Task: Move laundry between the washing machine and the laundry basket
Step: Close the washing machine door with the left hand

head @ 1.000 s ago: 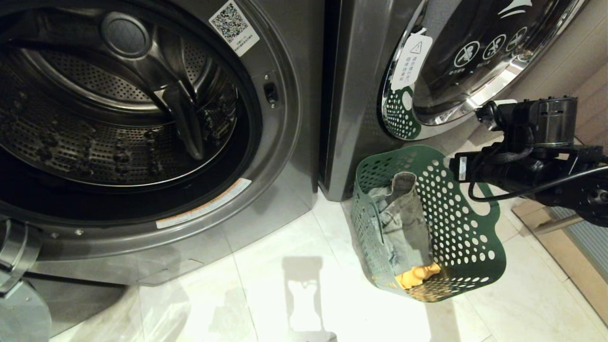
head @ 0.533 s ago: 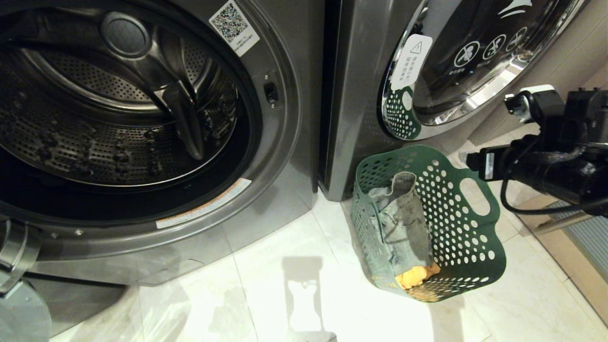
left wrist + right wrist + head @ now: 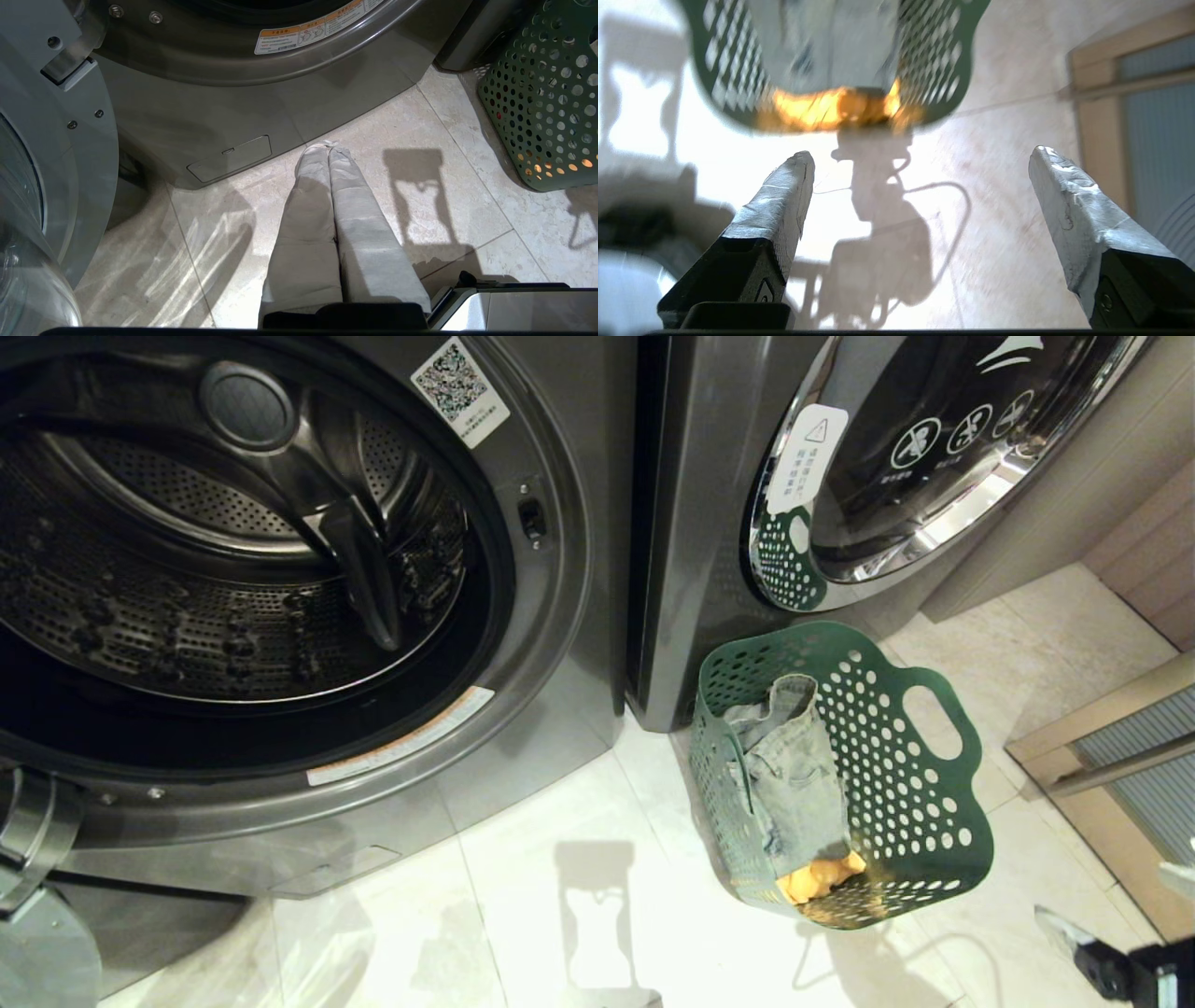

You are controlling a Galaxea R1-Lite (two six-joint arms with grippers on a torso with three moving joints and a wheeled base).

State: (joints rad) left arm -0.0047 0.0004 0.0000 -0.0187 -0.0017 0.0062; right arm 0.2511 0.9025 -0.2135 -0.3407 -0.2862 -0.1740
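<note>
On the pale tiled floor (image 3: pixel 560 821), at the left, stands the dark grey front-loading washing machine (image 3: pixel 551 644) with its door swung open and its perforated steel drum (image 3: pixel 187 579) showing no laundry inside. The left gripper (image 3: pixel 327 147) hangs low over the tiles in front of the machine's base, its two taped fingers (image 3: pixel 348 196) pressed flat together and gripping nothing, pointing toward the machine's lower panel. To the right of that machine is a second dark grey machine (image 3: pixel 691 541) with a chrome-ringed round glass door (image 3: pixel 934 439), shut. Just in front of its lower corner sits the green plastic laundry basket (image 3: pixel 910 784) with round-holed walls and oval handle cutouts, resting on the floor and tipped so its mouth faces up and toward the camera. Inside it the pale grey-beige denim-like garment (image 3: pixel 794 784) lies lengthwise, its long axis running from the basket's far rim down to the near wall, one end draped at the far rim. At its near end lies the small orange-yellow piece (image 3: pixel 822 875), against the near wall. Further right, at the lower right of the head view, the right gripper (image 3: pixel 920 186) is well apart from the basket, its fingers (image 3: pixel 784 200) spread wide and empty, aimed across the floor toward the basket's near wall.
</note>
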